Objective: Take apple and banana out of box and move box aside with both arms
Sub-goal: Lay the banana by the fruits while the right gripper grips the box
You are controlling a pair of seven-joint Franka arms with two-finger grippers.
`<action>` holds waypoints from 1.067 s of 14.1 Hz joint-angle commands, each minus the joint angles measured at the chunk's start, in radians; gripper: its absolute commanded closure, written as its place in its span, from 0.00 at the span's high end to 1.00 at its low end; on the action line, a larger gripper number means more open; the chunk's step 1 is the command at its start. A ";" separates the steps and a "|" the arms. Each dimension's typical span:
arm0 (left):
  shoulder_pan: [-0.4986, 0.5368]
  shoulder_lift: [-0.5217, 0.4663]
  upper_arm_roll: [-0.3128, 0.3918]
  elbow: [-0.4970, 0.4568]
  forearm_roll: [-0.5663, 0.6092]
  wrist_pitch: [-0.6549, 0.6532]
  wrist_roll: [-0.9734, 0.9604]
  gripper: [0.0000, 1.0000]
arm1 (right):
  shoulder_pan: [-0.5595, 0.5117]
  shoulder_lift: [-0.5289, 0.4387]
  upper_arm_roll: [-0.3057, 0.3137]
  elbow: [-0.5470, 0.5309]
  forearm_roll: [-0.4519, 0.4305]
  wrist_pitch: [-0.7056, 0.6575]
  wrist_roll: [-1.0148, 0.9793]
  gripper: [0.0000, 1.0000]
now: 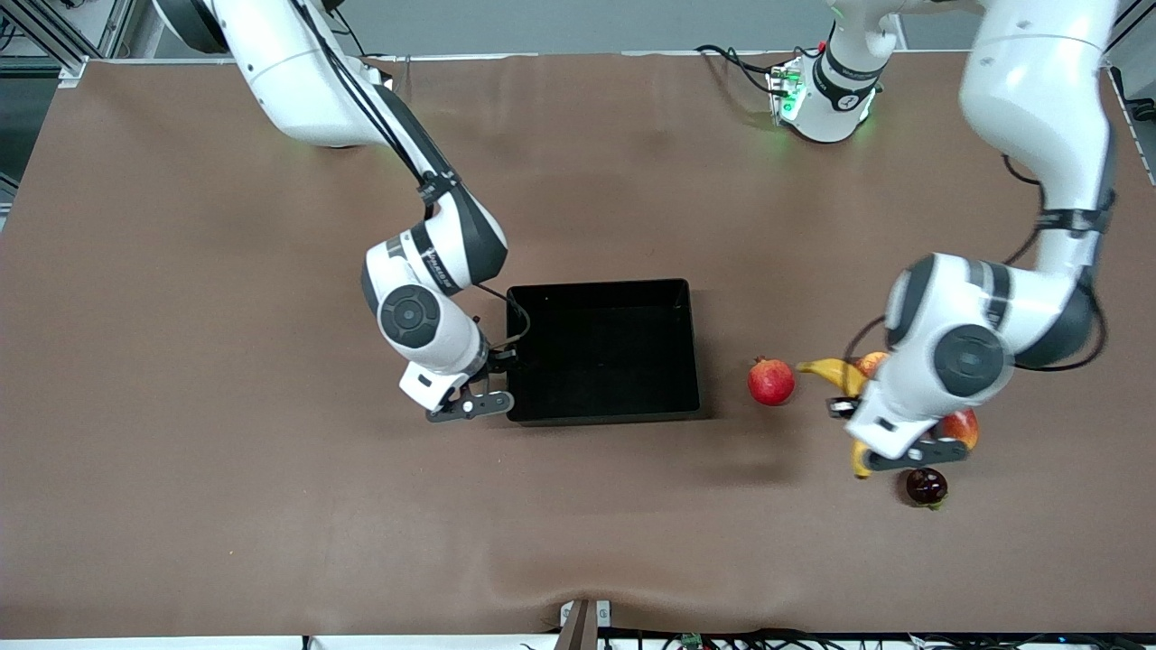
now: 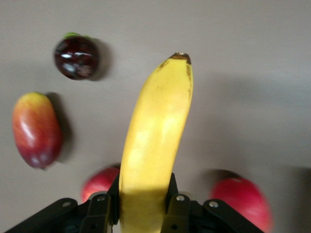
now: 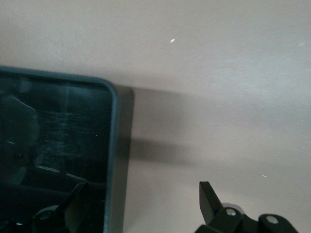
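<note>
Quick count: two white jointed robot arms, one shallow glossy black plastic tray (image 1: 603,350) mid-frame, one long curved yellow banana (image 2: 154,145), one round red pomegranate (image 1: 771,381) just beside the tray, one small red apple with yellow streaks (image 1: 871,363), one oblong red-yellow mango (image 1: 962,427) and one small dark purple fruit (image 1: 927,486) at lower right. The left gripper (image 1: 906,451) has its jaws clamped on the banana, lower right of the front view. The right gripper (image 1: 470,404) sits wide open, straddling the tray's wall at its lower corner toward the right arm's end. Surface is a plain brown mat-covered table (image 1: 226,451), cables along the bottom edge. The left arm's wrist hides most of the banana, apple and mango up front
</note>
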 commanded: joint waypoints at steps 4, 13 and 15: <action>0.058 0.092 -0.006 0.001 -0.013 0.176 0.067 0.00 | 0.060 0.030 -0.008 0.017 0.015 0.042 0.006 0.00; 0.058 0.204 -0.005 -0.003 -0.013 0.292 0.067 0.10 | -0.030 -0.010 -0.013 0.023 0.017 0.030 -0.009 0.00; 0.058 0.214 -0.005 0.001 -0.011 0.292 0.067 0.55 | -0.093 -0.042 -0.019 0.019 0.011 0.028 -0.012 0.00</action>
